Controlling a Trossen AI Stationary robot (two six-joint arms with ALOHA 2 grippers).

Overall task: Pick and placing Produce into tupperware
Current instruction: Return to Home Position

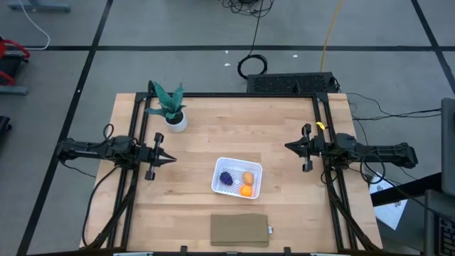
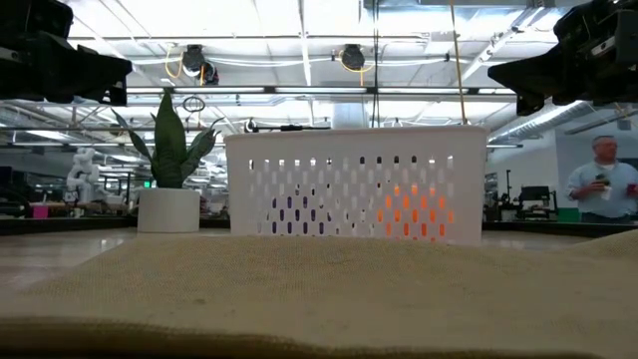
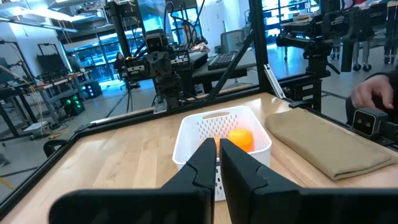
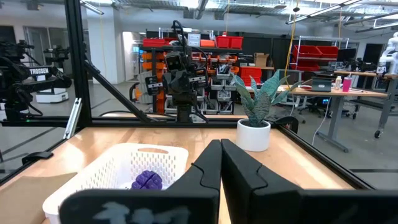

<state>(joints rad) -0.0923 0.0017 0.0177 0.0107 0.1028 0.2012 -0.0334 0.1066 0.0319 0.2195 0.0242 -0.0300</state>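
The white perforated tupperware (image 1: 237, 178) sits on the table's middle, nearer the near edge. Inside it lie the dark purple cluster (image 1: 226, 178), the tan-yellow lump (image 1: 248, 178) and the orange ball (image 1: 246, 190). The low view shows the tupperware (image 2: 356, 184) with purple and orange glowing through its slots. My left gripper (image 1: 170, 158) hovers shut over the table's left side, above the wood, pointing toward the tupperware (image 3: 222, 138). My right gripper (image 1: 288, 147) hovers shut over the right side, also pointing toward the tupperware (image 4: 118, 171), where the purple cluster (image 4: 148, 180) shows.
A green-leaved plant in a white pot (image 1: 173, 110) stands at the far left of the table. A flat brown slab (image 1: 239, 230) lies at the near edge, below the tupperware. A black frame (image 1: 227, 94) rims the table. A person (image 2: 601, 179) stands in the room beyond.
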